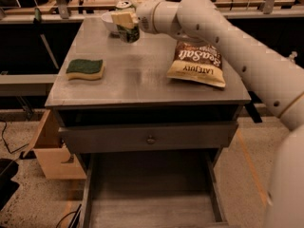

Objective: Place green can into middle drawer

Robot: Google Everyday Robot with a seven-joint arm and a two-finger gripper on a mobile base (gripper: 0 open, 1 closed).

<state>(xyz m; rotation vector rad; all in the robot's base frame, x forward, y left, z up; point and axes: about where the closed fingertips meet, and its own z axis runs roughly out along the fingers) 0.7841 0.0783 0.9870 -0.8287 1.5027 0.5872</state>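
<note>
The green can [128,31], with its silver top, is held off the tabletop at the back of the grey cabinet top [142,80], slightly tilted. My gripper [124,19] is shut on the can's upper part, with a cream finger [122,18] across its front. The arm reaches in from the right. The middle drawer [152,194] stands pulled open low at the front, its grey wood-grain floor showing, well below and in front of the can.
A white bowl [107,21] sits just behind the can. A green and yellow sponge [85,69] lies at the left, a chip bag [197,63] at the right. A closed drawer front with a round knob [150,139] sits above the open drawer. A cardboard box [47,151] stands at the left.
</note>
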